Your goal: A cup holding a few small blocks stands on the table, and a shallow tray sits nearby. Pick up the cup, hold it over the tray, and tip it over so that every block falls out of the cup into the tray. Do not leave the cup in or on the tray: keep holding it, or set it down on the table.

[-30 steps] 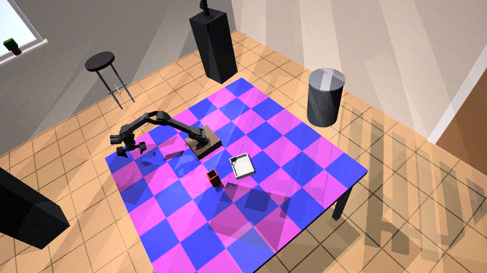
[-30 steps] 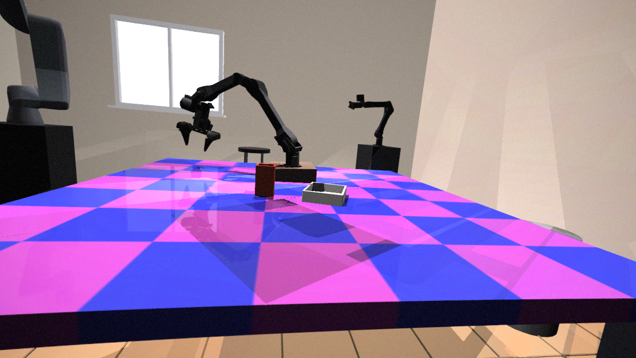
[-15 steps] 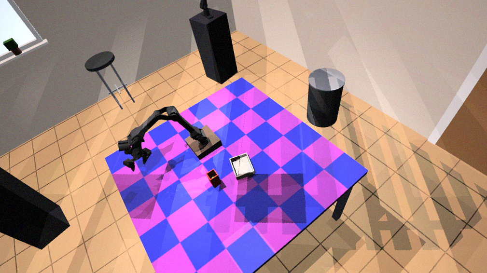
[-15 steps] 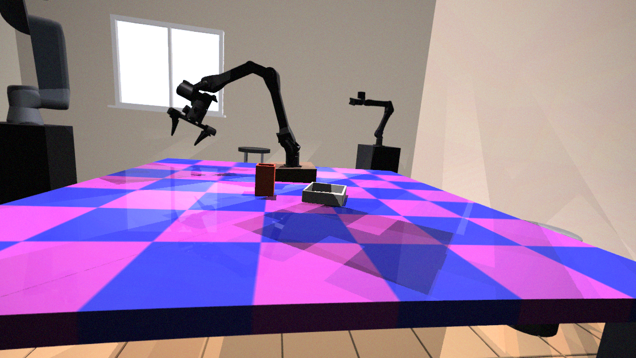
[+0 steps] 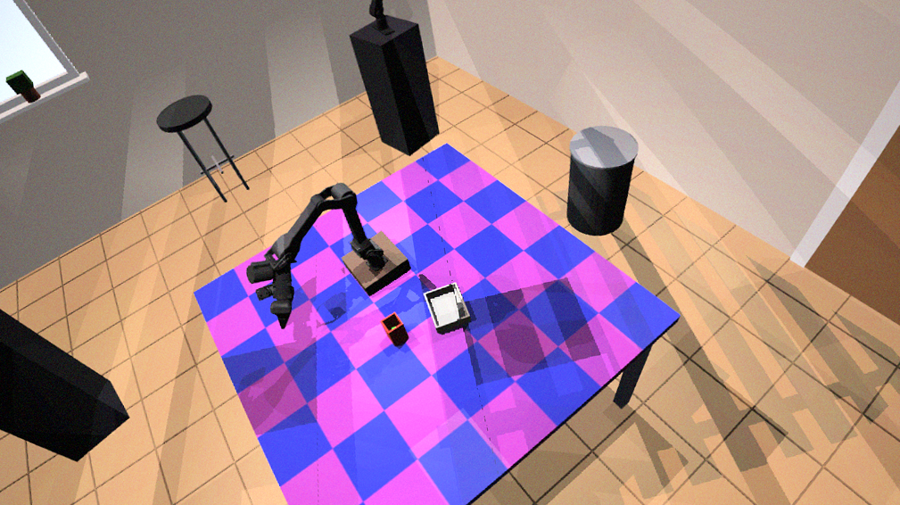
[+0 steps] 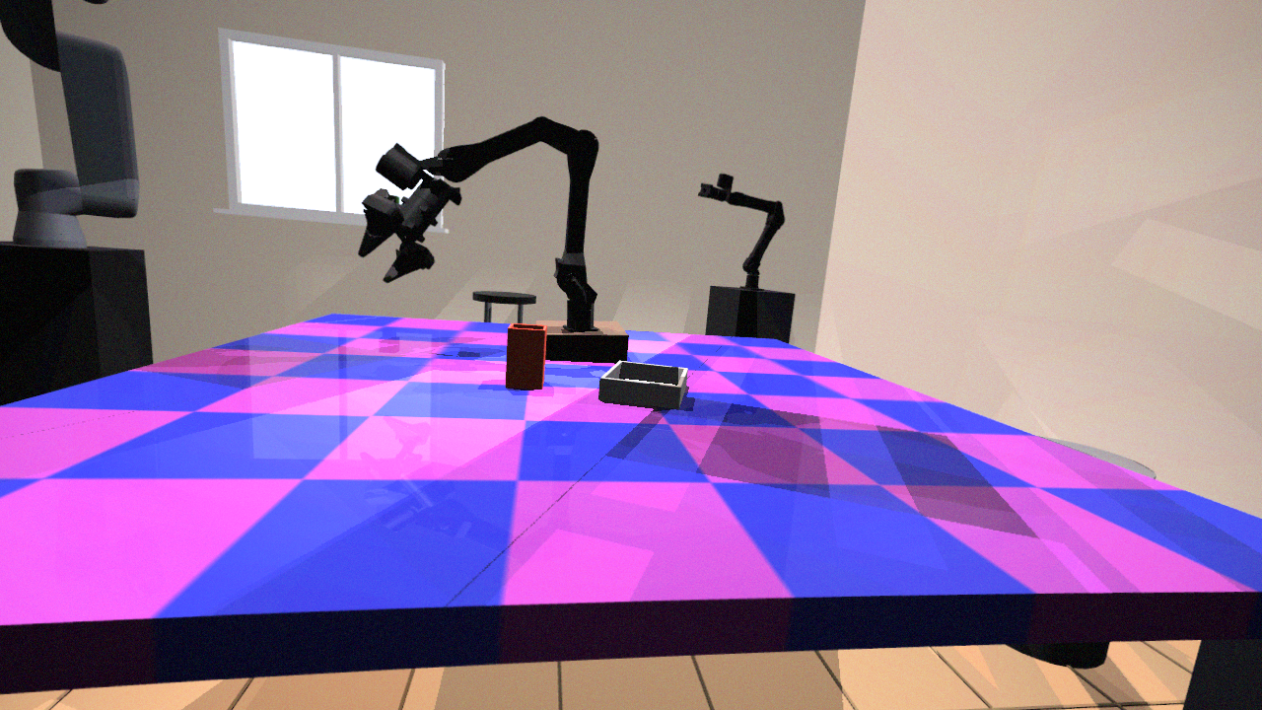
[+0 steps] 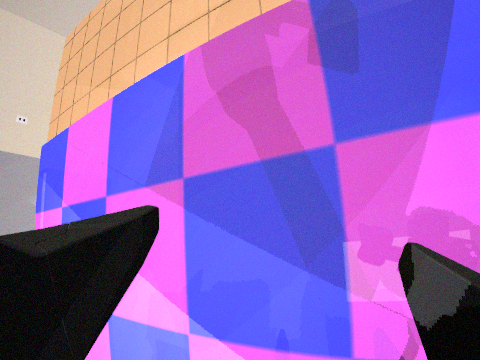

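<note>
Nearest in the exterior view is the shallow white tray (image 5: 451, 324) (image 6: 640, 393), the landmark here. Just beside it, apart and a little farther back, the square red cup (image 5: 395, 332) (image 6: 525, 360) stands upright; specks of colour show inside, too small to count as blocks. Beyond, high and well apart from the tray on the cup's side, the gripper (image 5: 278, 308) (image 6: 375, 267) (image 7: 282, 238) hangs tilted, fingers spread wide with nothing between them. The step in hand looks like the approach: best to square the fingers to opposite cup walls, avoid nudging the rim, and close evenly before lifting.
</note>
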Controlling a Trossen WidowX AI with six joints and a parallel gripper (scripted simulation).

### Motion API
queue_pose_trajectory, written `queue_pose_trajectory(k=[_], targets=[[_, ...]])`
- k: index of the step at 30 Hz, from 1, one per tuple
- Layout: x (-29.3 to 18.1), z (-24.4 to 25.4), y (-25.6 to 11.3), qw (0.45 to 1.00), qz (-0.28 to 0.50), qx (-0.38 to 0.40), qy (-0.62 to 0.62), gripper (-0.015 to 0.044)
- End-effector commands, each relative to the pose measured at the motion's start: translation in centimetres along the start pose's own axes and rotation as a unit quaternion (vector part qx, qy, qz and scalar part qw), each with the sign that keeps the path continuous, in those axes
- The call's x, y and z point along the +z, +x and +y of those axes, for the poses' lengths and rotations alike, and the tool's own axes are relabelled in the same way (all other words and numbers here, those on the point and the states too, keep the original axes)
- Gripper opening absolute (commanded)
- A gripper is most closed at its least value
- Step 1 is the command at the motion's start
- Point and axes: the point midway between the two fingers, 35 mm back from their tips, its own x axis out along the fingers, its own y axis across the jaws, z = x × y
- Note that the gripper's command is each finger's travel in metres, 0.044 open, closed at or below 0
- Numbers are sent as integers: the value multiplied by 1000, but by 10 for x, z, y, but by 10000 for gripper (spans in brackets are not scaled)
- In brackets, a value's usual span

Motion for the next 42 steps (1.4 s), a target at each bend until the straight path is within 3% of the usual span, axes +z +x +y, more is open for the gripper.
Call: queue_pose_trajectory(k=[1,15,32,42], targets=[[-38,22,-3,993,16,50,-103,440],[-155,61,-25,894,23,214,-393,440],[-284,49,-58,651,-35,401,-644,440],[-285,48,-57,648,-35,403,-646,440]])
